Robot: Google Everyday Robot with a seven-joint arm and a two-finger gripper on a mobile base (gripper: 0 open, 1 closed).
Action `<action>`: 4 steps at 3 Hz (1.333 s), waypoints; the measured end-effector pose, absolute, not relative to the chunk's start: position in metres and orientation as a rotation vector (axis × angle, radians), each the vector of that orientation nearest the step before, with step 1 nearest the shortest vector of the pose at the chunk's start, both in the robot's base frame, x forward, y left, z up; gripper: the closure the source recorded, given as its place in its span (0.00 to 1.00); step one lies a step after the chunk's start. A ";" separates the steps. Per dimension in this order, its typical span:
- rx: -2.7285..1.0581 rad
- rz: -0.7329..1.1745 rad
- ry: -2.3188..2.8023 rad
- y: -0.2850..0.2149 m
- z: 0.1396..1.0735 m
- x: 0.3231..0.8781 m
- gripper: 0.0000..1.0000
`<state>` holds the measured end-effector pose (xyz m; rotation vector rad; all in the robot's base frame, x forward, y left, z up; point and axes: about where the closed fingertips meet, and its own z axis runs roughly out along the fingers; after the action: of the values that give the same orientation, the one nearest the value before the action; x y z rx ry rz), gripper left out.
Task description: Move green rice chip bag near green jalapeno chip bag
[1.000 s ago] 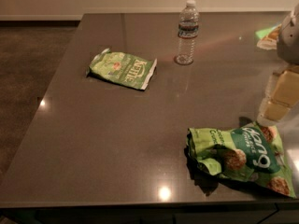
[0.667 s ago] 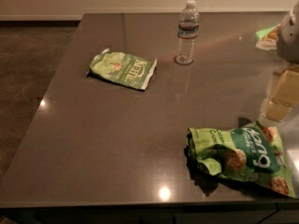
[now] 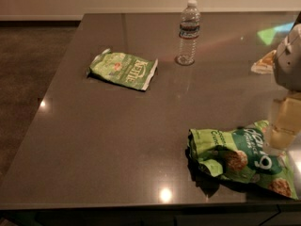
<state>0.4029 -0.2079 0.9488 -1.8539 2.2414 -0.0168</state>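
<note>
The green rice chip bag point(image 3: 242, 157), wrinkly with a dark green panel and white "dang" lettering, lies at the front right of the dark table point(image 3: 117, 135). The green jalapeno chip bag point(image 3: 123, 69), flat with white "Kettle" lettering, lies at the table's middle left, well apart from it. My gripper point(image 3: 283, 126) hangs at the right edge of the view. It is just above and behind the right end of the rice chip bag, and nothing shows in it.
A clear water bottle point(image 3: 188, 32) stands upright at the back middle of the table. A small pale orange part of my gripper shows at the far right. The table's front and left edges drop off to the floor point(image 3: 28, 79).
My gripper has lowered a little toward the right end of the rice chip bag. Both bags and the bottle have not moved.
</note>
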 end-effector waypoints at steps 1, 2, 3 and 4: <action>-1.899 0.035 2.217 -0.204 0.927 0.387 0.00; -1.943 0.087 2.183 -0.200 0.906 0.377 0.00; -1.973 0.139 2.164 -0.198 0.888 0.371 0.00; -1.989 0.162 2.159 -0.199 0.875 0.369 0.00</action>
<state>0.3694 -0.1986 0.8752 -1.9888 2.1588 0.1624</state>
